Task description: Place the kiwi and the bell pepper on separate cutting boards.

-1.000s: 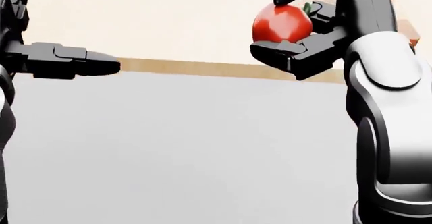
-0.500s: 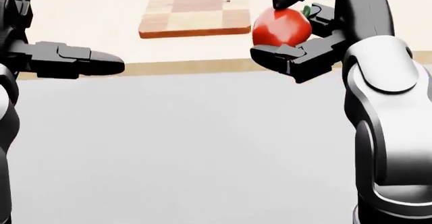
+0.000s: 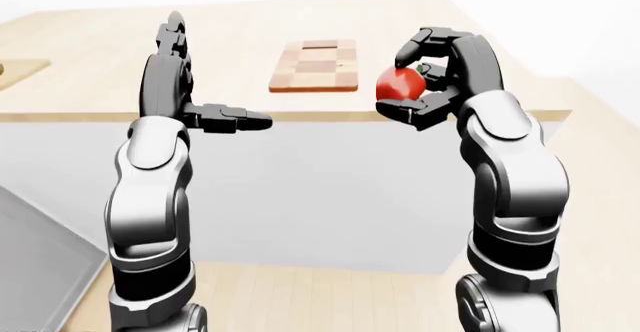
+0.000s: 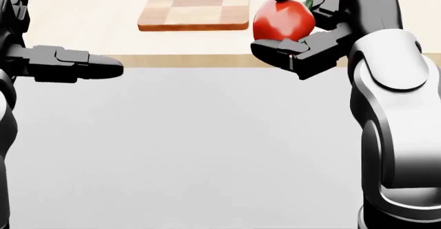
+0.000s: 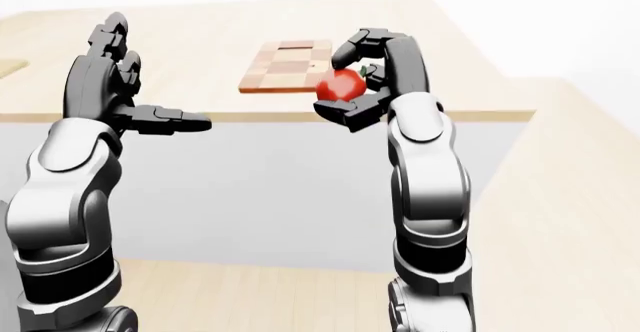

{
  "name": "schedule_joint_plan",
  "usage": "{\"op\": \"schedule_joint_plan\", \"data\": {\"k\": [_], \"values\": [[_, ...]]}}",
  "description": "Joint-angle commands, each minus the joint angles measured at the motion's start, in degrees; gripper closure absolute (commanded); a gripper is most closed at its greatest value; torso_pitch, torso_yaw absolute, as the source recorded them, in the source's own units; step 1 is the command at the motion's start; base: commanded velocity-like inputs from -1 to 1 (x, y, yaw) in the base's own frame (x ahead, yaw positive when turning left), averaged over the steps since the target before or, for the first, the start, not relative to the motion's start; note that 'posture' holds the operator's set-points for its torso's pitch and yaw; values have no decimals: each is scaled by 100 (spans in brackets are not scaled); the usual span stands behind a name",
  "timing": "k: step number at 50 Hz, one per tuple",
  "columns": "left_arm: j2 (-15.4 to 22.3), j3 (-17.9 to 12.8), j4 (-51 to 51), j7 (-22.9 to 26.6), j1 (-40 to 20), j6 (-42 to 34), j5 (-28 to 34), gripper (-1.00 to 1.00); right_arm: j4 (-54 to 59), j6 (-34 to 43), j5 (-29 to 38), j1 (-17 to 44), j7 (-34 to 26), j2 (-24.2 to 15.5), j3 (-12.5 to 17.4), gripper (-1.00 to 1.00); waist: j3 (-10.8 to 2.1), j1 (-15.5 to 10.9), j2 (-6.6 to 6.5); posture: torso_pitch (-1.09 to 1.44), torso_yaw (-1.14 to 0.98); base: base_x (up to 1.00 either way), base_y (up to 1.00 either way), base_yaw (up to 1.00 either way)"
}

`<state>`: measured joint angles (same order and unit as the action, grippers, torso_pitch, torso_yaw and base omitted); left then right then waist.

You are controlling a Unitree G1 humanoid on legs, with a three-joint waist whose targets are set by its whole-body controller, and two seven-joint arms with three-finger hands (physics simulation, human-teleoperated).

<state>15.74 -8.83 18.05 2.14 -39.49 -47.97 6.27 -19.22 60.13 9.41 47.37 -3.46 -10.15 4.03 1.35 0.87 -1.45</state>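
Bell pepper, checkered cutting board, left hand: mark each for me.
bell pepper (image 4: 283,21), head view, red front face.
checkered cutting board (image 3: 314,68), left-eye view, middle of top.
left hand (image 3: 215,116), left-eye view, palm.

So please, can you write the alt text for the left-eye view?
The robot's right hand holds a red bell pepper at the edge of a wooden counter, just right of a checkered cutting board. Its left hand is raised, open and empty.

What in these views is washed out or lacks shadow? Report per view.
Left-eye view: the top right corner bleaches to white; the checkered cutting board casts no clear shadow. Head view: the red bell pepper in the right hand is sharp, with soft highlights.
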Motion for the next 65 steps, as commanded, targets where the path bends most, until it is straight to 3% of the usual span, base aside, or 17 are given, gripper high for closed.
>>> {"op": "schedule_joint_plan", "data": {"k": [1, 3, 4, 6, 11, 20, 24, 26, 36, 37, 44, 49, 54, 57, 58, 60, 65], "values": [[65, -62, 146, -41, -170, 199, 40, -100, -198, -214, -4, 208, 18, -26, 25, 100, -171, -26, -63, 0, 0, 12, 27, 0], [57, -50, 127, -42, -160, 217, 46, -100, -136, -254, -20, 225, 35, -27, 50, 100, -192, -124, -293, 0, 0, 17, 9, 0], [56, -48, 121, -42, -161, 220, 48, -100, -121, -267, -25, 224, 41, -27, 51, 100, -123, -81, -107, 0, 0, 20, 0, 0], [58, -50, 121, -40, -169, 213, 53, -100, -119, -267, -23, 218, 42, -41, 33, 100, -181, -41, -188, 0, 0, 30, 1, 0], [51, -39, 146, -30, -176, 198, 63, -100, -134, -287, -18, 197, 38, -39, 21, 100, -53, -183, 614, 0, 0, 48, 3, 0], [47, -64, 137, -33, -143, 233, 47, -100, -109, -338, 3, 169, 32, 0, -2, 100, 102, 1, 130, 0, 0, 52, 14, 0], [45, -73, 137, -41, -125, 255, 36, -100, -112, -336, 3, 166, 43, 11, 11, 100, -119, 94, -440, 0, 0, 52, 19, 0], [42, -71, 162, -44, -117, 239, 31, -100, -87, -347, -5, 154, 51, 12, 18, 100, 130, 55, -491, 0, 0, 12, 0, 0], [57, -63, 186, -44, -136, 204, 29, -100, -132, -239, -92, 209, 100, -14, 37, 100, 65, -90, 406, 0, 0, 0, 0, 0], [58, -66, 187, -42, -146, 197, 27, -100, -110, -270, -93, 209, 101, -19, 32, 100, -135, -135, 201, 0, 0, 23, 0, 0], [67, -65, 201, -35, -149, 178, 36, -100, -166, -254, -59, 197, 74, -33, 10, 100, 6, -59, 113, 0, 0, 22, 0, 0], [71, -68, 211, -28, -164, 159, 34, -100, -98, -322, -64, 218, 89, -18, 37, 100, 55, -55, -481, 0, 0, 17, 0, 0], [68, -78, 199, -33, -153, 178, 27, -100, -147, -300, -81, 209, 86, -11, 23, 100, -81, -70, 131, 0, 0, 0, 0, 0], [64, -86, 201, -38, -123, 203, 16, -100, -152, -252, -63, 204, 91, -14, 4, 100, -76, -88, 107, 0, 0, 0, 0, 0], [62, -86, 200, -39, -106, 216, 13, -100, -142, -278, -55, 176, 92, -7, -6, 100, -266, -98, 80, 0, 0, 21, 0, 0], [64, -91, 222, -42, -107, 195, 10, -100, -129, -309, -45, 160, 87, 0, -16, 100, 9, -108, 62, 0, 0, 27, 0, 0], [58, -90, 237, -42, -72, 218, -4, -100, -103, -342, -25, 181, 78, 28, -12, 100, 106, -129, 128, 0, 0, 47, 0, 0]]}}
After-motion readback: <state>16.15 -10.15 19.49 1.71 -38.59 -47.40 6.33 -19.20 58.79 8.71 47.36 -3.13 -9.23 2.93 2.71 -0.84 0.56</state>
